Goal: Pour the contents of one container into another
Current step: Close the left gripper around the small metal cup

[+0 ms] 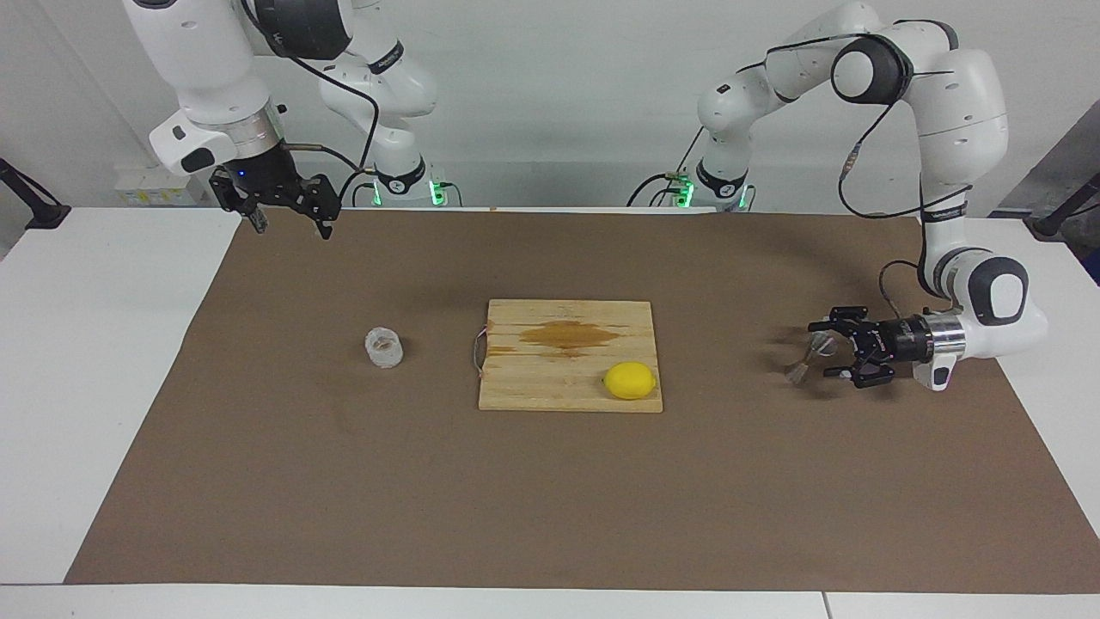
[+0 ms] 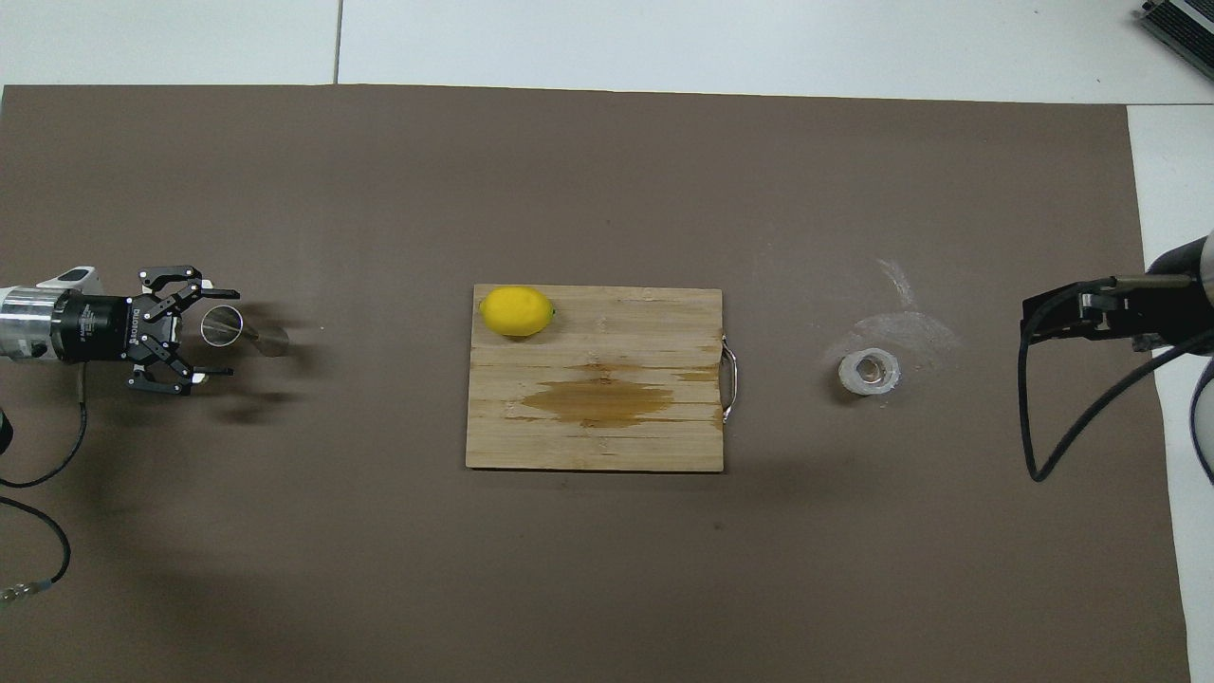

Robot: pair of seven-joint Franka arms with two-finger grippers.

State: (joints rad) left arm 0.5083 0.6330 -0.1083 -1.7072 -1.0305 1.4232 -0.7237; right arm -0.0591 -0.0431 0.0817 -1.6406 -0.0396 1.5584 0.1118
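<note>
The metal jigger [image 1: 808, 358] [image 2: 224, 325] stands on the brown mat at the left arm's end of the table. My left gripper [image 1: 821, 351] [image 2: 231, 333] lies level with it, open, one finger on each side of its upper cone without closing on it. The squat clear glass cup [image 1: 383, 347] [image 2: 869, 372] sits on the mat toward the right arm's end, with nothing touching it. My right gripper [image 1: 290, 227] waits open in the air over the mat's edge at its own end.
A wooden cutting board [image 1: 533, 383] [image 2: 597, 441] with a dark wet stain lies mid-table between the cup and the jigger. A lemon [image 1: 629, 380] [image 2: 516, 311] rests on its corner farthest from the robots, toward the jigger. Pale smears mark the mat beside the cup.
</note>
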